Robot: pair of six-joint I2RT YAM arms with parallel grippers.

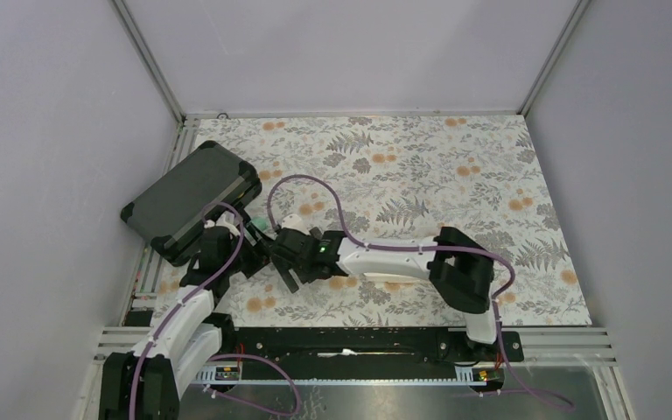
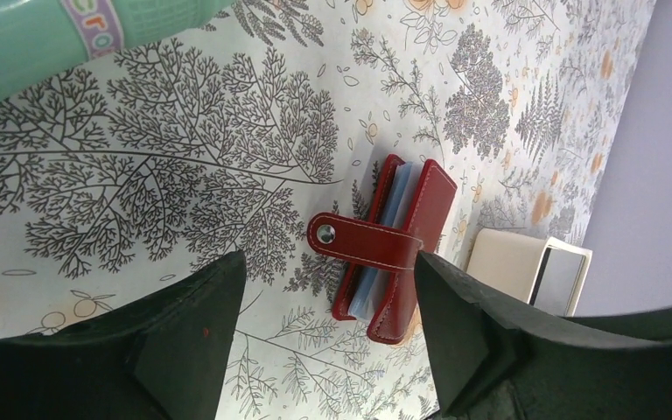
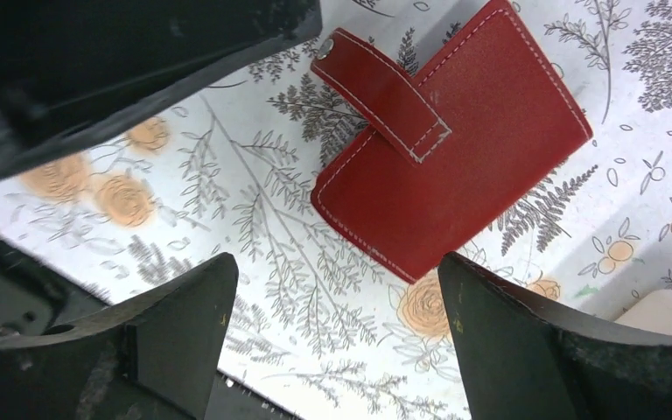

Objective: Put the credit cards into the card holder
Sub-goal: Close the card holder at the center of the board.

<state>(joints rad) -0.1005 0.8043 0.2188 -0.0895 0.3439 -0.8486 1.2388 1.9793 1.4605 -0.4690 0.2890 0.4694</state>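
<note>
On my end the left gripper (image 2: pixel 328 267) and right gripper (image 3: pixel 337 271) both hang wide open with nothing in them, hovering over the red card holder (image 3: pixel 455 149), which lies on the floral table (image 2: pixel 184 175), strap unsnapped, clear bluish plastic sleeves (image 2: pixel 392 208) peeking out its edge.

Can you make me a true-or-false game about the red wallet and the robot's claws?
1. The small red leather-like wallet lies on the flowery tablecloth. True.
2. The right gripper is squeezing the wallet. False: its jaws stand open and the wallet lies free beyond them.
3. Some clear bluish plastic sleeves peek out between the wallet's covers. True.
4. The wallet's snap strap is buttoned shut. False: it sticks out loose past the wallet's edge.
5. The big dark grey hard case sits on the table's right side. False: it is on the left side.
</note>
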